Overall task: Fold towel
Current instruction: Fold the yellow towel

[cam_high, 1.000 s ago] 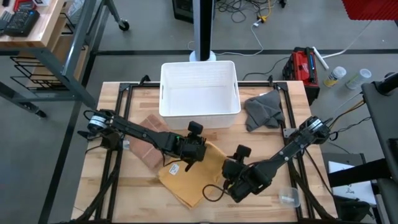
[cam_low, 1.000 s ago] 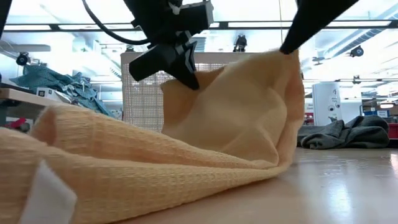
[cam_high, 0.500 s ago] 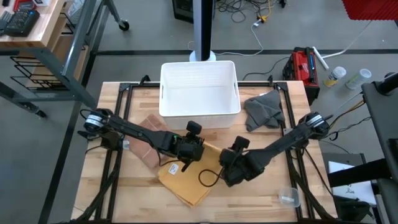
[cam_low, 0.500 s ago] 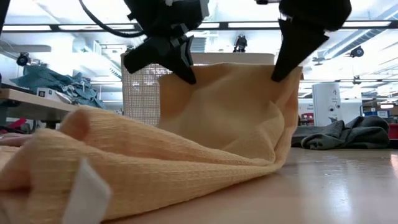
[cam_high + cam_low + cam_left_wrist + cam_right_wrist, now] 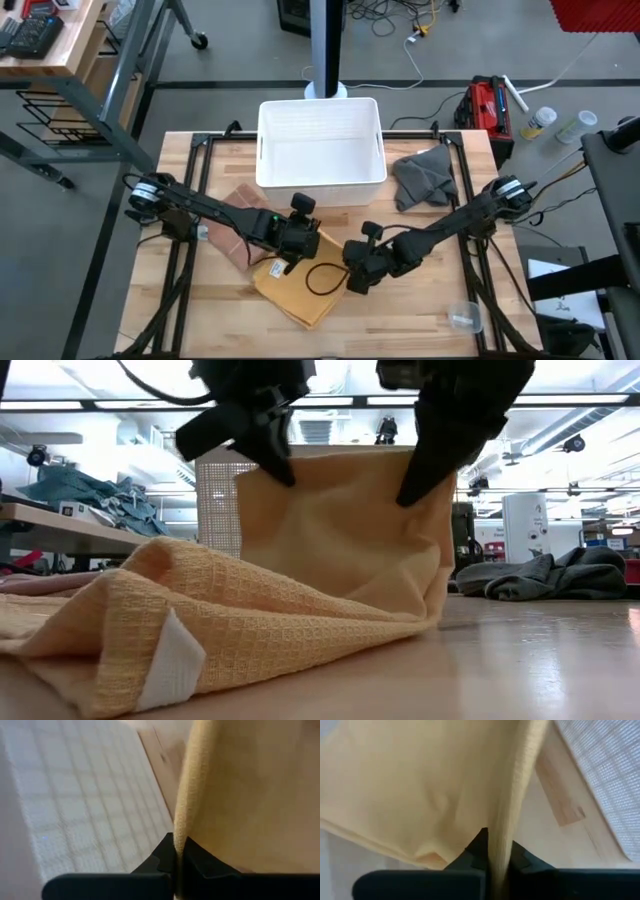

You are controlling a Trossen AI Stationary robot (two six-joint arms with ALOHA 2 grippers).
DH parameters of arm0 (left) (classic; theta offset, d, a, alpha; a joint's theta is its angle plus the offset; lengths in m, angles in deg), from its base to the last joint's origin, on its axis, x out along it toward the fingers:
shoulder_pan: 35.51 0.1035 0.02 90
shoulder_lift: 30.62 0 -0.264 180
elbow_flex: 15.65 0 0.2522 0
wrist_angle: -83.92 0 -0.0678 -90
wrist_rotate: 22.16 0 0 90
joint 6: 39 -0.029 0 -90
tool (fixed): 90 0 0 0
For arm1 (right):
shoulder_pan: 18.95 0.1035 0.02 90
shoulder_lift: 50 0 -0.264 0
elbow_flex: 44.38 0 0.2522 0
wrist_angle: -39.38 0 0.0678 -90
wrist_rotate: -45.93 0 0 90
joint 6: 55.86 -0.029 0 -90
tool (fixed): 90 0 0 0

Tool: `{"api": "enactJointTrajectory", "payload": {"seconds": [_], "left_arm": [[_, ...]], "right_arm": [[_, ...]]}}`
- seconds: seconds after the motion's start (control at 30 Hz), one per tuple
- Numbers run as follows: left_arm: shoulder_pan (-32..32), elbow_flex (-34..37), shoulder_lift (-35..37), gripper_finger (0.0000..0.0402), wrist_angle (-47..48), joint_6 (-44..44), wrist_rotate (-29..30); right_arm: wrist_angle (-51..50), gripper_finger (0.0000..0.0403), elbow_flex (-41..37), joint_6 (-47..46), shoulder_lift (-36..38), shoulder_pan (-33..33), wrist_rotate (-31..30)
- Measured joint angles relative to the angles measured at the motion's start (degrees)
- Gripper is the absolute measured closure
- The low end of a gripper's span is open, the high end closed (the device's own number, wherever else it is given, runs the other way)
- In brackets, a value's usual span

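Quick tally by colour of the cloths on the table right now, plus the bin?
Yellow towel, held up by the left gripper and right gripper: 1
Pink-brown cloth: 1
Grey cloth: 1
White bin: 1
Total: 4

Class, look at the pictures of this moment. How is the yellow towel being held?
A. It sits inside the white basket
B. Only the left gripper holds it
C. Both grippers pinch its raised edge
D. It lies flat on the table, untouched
C: the left gripper and the right gripper each pinch the lifted top edge of the yellow towel, whose lower part rests on the table.
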Motion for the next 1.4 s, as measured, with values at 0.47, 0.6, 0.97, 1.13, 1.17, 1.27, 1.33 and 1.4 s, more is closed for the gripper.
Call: {"api": "enactJointTrajectory", "payload": {"seconds": [0.47, 0.6, 0.97, 1.13, 1.17, 1.27, 1.33, 1.4], "left_arm": [[-5.04, 9.78, 4.84, 0.0401, 2.33, 12.46, -4.25], [-7.90, 13.40, 8.47, 0.0401, -0.41, 15.35, -5.67], [-17.31, 16.80, 10.65, 0.0401, -3.59, 21.80, -11.87], [-19.21, 17.19, 10.41, 0.0401, -3.77, 24.98, -12.53], [-19.30, 17.43, 10.40, 0.0401, -3.92, 25.66, -12.55], [-19.34, 18.58, 10.35, 0.0401, -4.94, 27.94, -12.52], [-19.35, 20.24, 9.96, 0.0398, -6.84, 28.94, -12.55], [-19.38, 22.42, 9.86, 0.0388, -7.99, 29.99, -12.54]], "right_arm": [[4.47, 0.0401, 9.75, -1.19, -8.33, 1.23, 8.88], [4.52, 0.0402, 14.05, 0.65, -12.32, 1.27, 14.38], [13.46, 0.0403, 18.65, -0.12, -17.91, 1.43, 29.66], [14.82, 0.0403, 21.02, -1.35, -20.53, 1.49, 32.35], [14.74, 0.0403, 21.75, -1.74, -21.32, 1.50, 32.47], [14.79, 0.0403, 24.75, -2.14, -24.38, 1.50, 33.34], [14.78, 0.0400, 27.62, -2.15, -26.87, 1.49, 33.63], [14.60, 0.0391, 30.89, -2.18, -29.72, 1.49, 36.02]]}}
